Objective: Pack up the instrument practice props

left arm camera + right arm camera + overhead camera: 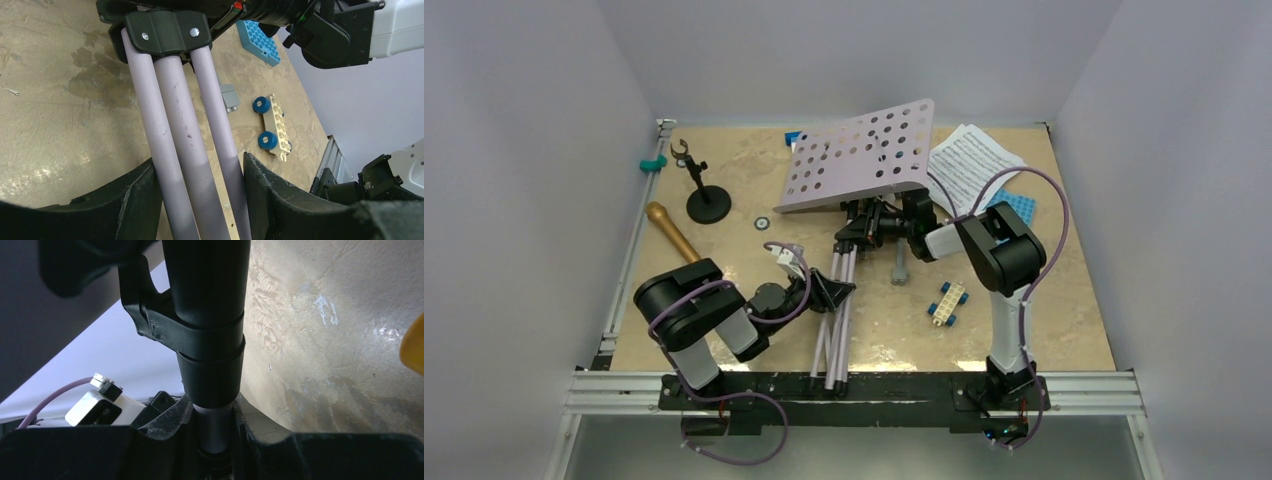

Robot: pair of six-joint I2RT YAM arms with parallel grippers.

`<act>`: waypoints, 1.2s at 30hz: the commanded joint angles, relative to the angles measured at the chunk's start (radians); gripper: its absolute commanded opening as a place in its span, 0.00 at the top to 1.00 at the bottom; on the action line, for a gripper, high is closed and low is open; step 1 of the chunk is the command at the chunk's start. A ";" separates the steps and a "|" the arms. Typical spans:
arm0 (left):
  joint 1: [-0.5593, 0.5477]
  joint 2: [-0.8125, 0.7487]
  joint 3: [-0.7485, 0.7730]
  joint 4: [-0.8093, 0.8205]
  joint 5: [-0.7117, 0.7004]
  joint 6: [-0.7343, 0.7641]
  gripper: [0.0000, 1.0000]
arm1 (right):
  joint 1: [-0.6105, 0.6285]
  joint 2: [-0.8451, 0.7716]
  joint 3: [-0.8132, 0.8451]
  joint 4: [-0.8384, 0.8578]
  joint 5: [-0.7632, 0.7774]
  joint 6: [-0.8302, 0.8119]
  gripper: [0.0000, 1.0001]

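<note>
Left end effector (199, 170) holds your music stand's (859, 155) legs (180, 125), right end effector (212, 415) its shaft (207, 300): likely stiff, light, top-heavy.

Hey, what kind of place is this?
Likely a robot test cell: plain white walls box in a tabletop edged with metal rails, and two bolted-down arms hold a lilac music stand.

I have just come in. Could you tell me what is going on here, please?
Both arms are handling the lilac music stand, which lies on the table with its tripod legs folded together. The left gripper is closed around the legs, and the right gripper clamps the post just below the perforated desk. The sheet music, the wooden stick and the small mic stand are untouched on the table, not yet packed.
</note>
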 commanded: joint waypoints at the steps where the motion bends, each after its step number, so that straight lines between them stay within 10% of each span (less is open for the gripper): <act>1: 0.003 0.031 0.005 0.073 -0.072 0.115 0.56 | -0.026 -0.063 0.066 -0.026 -0.022 0.022 1.00; 6: 0.003 0.045 0.016 0.073 -0.064 0.117 0.58 | -0.037 -0.047 0.088 -0.140 -0.015 -0.011 0.97; 9: 0.003 0.059 0.023 0.073 -0.070 0.115 0.60 | -0.042 -0.069 0.079 -0.218 0.001 -0.052 0.69; 14: 0.003 0.079 0.030 0.073 -0.068 0.108 0.61 | -0.058 -0.116 0.028 -0.277 0.027 -0.091 0.51; 23: 0.003 0.070 0.033 0.073 -0.063 0.110 0.59 | -0.081 -0.206 -0.099 -0.265 0.056 -0.111 0.45; 36: 0.003 -0.066 -0.012 0.073 -0.054 0.127 0.19 | -0.031 -0.623 -0.234 -0.643 0.218 -0.425 0.39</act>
